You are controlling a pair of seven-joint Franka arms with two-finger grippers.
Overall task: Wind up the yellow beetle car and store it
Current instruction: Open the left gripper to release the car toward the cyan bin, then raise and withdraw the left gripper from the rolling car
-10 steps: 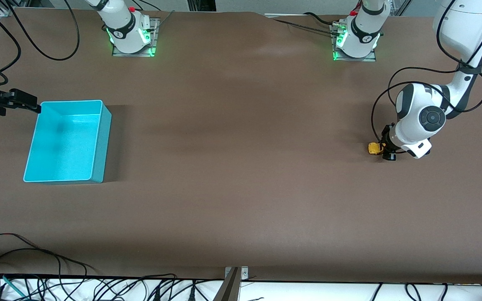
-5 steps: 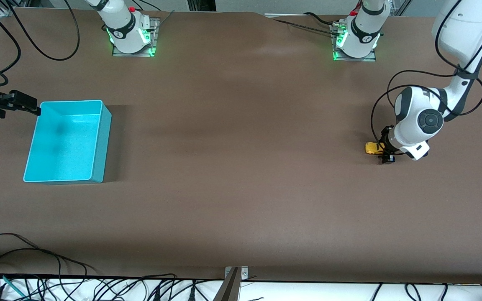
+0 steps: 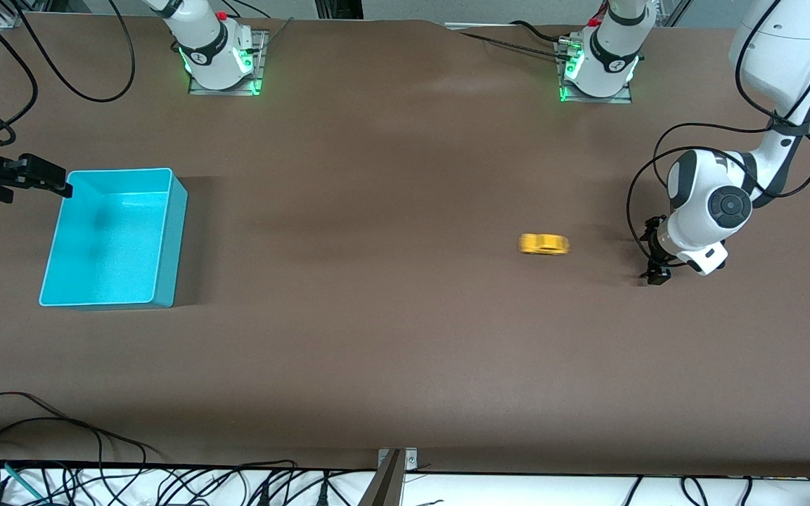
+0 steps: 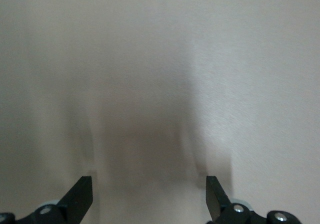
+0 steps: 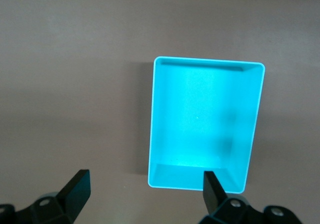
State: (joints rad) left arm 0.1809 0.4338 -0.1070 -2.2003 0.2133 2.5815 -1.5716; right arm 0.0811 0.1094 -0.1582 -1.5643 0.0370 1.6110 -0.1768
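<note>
Left fingers spread — yellow beetle car apart

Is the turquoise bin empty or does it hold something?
Empty: the turquoise bin shows only bare floor; the yellow beetle car is out on the table.

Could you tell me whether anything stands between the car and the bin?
Nothing visible does. The car sits on bare table, apart from the open left gripper. Only tabletop lies between it and the bin, by which the open right gripper waits.
</note>
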